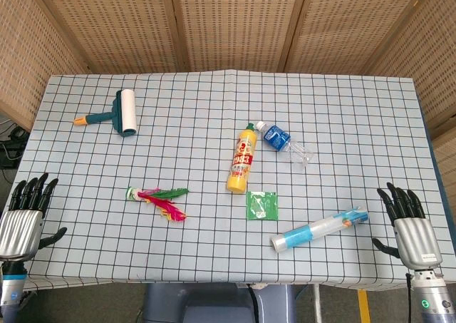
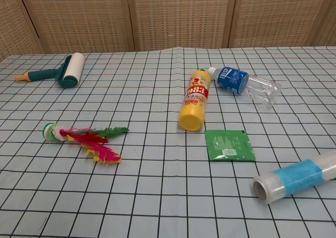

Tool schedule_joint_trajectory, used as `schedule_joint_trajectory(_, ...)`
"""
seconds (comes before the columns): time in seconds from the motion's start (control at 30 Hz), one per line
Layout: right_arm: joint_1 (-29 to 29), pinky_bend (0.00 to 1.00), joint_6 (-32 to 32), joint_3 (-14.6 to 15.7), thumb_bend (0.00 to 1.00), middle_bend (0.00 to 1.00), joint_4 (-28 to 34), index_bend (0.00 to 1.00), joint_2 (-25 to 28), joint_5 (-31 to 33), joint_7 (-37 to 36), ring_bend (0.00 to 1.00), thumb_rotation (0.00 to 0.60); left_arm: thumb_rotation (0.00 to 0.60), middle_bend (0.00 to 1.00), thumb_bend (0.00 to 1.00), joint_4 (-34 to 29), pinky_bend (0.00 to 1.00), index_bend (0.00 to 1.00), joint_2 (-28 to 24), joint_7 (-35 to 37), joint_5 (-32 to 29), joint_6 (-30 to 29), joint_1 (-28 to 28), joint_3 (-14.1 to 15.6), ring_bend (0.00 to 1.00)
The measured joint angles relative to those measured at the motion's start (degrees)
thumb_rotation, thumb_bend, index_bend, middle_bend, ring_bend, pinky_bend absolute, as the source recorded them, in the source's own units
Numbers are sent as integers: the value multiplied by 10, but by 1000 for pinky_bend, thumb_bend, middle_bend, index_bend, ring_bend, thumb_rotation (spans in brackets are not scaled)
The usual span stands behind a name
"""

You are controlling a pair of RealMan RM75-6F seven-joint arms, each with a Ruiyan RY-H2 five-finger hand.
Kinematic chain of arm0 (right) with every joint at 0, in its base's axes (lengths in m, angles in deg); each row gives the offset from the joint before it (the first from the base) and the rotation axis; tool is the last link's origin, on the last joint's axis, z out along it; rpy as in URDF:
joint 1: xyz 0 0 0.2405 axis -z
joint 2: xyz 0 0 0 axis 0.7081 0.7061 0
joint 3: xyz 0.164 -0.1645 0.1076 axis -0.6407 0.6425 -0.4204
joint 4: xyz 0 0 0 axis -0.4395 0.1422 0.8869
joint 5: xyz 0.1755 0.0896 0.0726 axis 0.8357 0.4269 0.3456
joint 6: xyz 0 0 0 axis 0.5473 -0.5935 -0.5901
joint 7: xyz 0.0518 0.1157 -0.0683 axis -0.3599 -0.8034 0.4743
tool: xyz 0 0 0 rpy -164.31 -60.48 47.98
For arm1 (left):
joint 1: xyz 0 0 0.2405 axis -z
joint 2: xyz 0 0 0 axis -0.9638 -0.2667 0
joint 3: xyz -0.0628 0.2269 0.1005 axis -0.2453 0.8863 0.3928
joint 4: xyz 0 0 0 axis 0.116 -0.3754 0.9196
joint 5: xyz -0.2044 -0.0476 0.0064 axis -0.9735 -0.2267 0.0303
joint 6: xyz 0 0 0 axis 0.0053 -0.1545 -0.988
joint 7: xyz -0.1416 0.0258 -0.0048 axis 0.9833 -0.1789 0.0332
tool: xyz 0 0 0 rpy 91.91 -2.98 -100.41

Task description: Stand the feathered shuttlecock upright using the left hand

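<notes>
The feathered shuttlecock (image 1: 157,198) (image 2: 84,138) lies on its side on the checked tablecloth, its white-green base to the left and its green, pink and yellow feathers fanned out to the right. My left hand (image 1: 25,216) hovers at the table's front left edge, fingers spread, holding nothing, well to the left of the shuttlecock. At the front right edge my right hand (image 1: 410,223) is also open and empty. Neither hand shows in the chest view.
A lint roller (image 1: 117,113) (image 2: 60,72) lies at the back left. Near the middle lie a yellow bottle (image 1: 243,159) (image 2: 195,101), a clear water bottle (image 1: 285,143) (image 2: 241,84) and a green packet (image 1: 261,205) (image 2: 229,144). A roll of film (image 1: 319,229) (image 2: 296,177) lies front right.
</notes>
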Motion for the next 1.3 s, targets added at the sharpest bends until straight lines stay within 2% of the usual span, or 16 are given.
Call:
schedule_joint_trajectory(0.7, 3, 79, 8, -4, 107, 0, 4, 34, 10, 3, -18, 0, 600, 600, 0, 119, -6, 0, 54, 4, -14, 3, 14, 10, 1, 0)
schedule_joint_trajectory(1.0, 4, 79, 6, -3, 108, 0, 5, 34, 12, 2, -22, 0, 600, 600, 0, 148, -45, 0, 155, -4, -55, -18, 71, 52, -22, 0)
schedule_joint_trajectory(1.2, 4, 80, 7, -3, 107, 0, 6, 34, 13, 2, -26, 0, 600, 600, 0, 196, -76, 0, 291, 2, -106, -73, 143, 102, -46, 0)
schedule_joint_trajectory(1.3, 4, 80, 6, -3, 107, 0, 6, 34, 15, 2, -31, 0, 600, 600, 0, 263, -80, 0, 343, 16, -132, -106, 173, 126, -56, 0)
